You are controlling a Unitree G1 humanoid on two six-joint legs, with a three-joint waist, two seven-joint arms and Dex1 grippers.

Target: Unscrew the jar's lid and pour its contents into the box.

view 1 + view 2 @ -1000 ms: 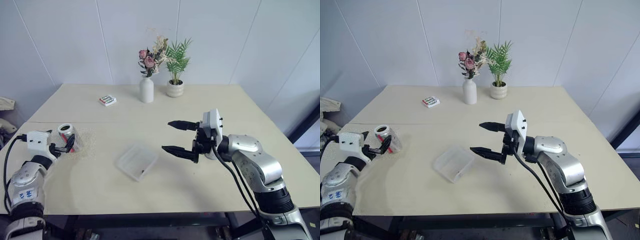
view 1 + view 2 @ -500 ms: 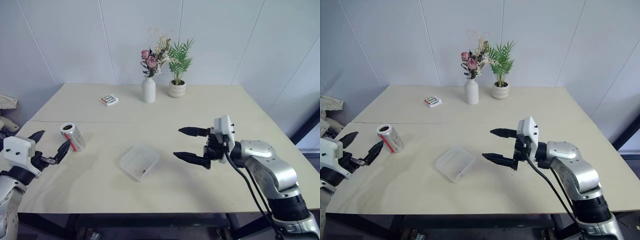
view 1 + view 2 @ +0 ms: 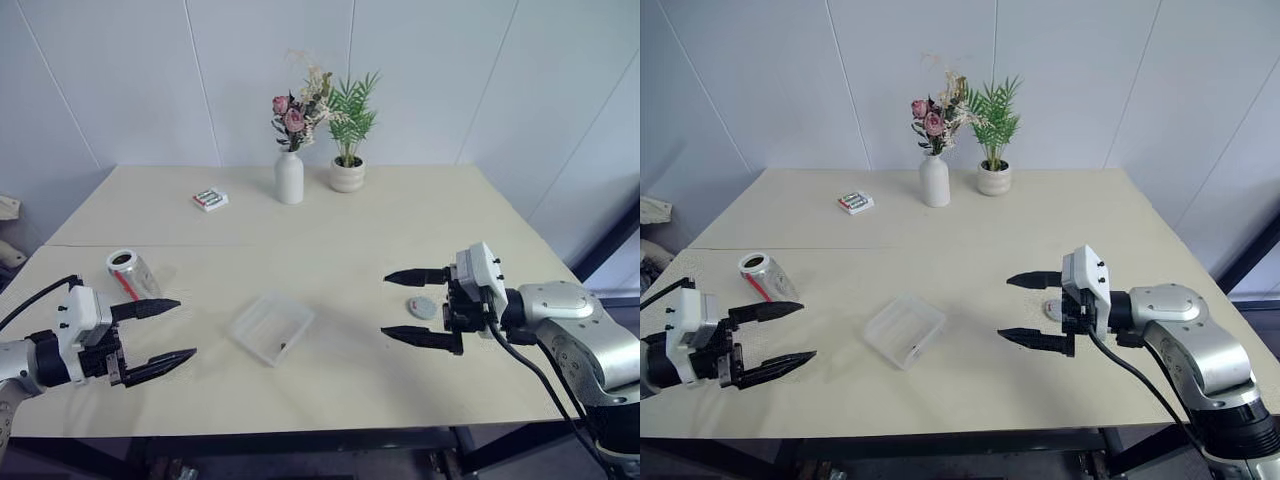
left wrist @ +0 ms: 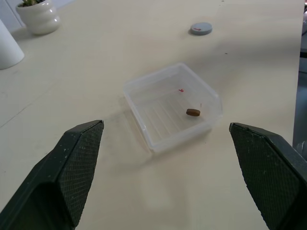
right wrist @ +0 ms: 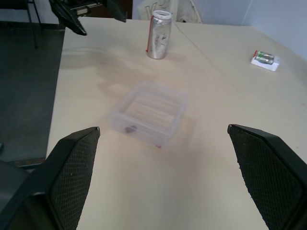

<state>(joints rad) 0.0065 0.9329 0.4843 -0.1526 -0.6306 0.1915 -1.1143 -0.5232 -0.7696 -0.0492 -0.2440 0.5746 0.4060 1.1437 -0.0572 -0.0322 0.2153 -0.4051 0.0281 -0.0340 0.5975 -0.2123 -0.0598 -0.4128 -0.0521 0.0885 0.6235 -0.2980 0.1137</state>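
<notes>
The jar (image 3: 127,272) stands upright and uncapped on the table's left side, silvery with a red mark. Its grey lid (image 3: 422,307) lies flat on the table to the right. Between them sits the clear box (image 3: 272,327), and one small brown bit of the contents (image 4: 193,112) lies in it. My left gripper (image 3: 187,327) hovers open and empty near the front left edge, pointing toward the box, apart from the jar. My right gripper (image 3: 384,305) hovers open and empty just in front of the lid, pointing left toward the box.
A white vase of flowers (image 3: 288,178) and a white plant pot (image 3: 348,175) stand at the table's far edge. A small green-and-white packet (image 3: 210,199) lies at the back left. A dark floor drops away past the table's front edge (image 5: 29,96).
My left gripper has pulled away from the jar, leaving it standing alone, and swung round toward the box. My right gripper has drawn back to the right, uncovering the lid.
</notes>
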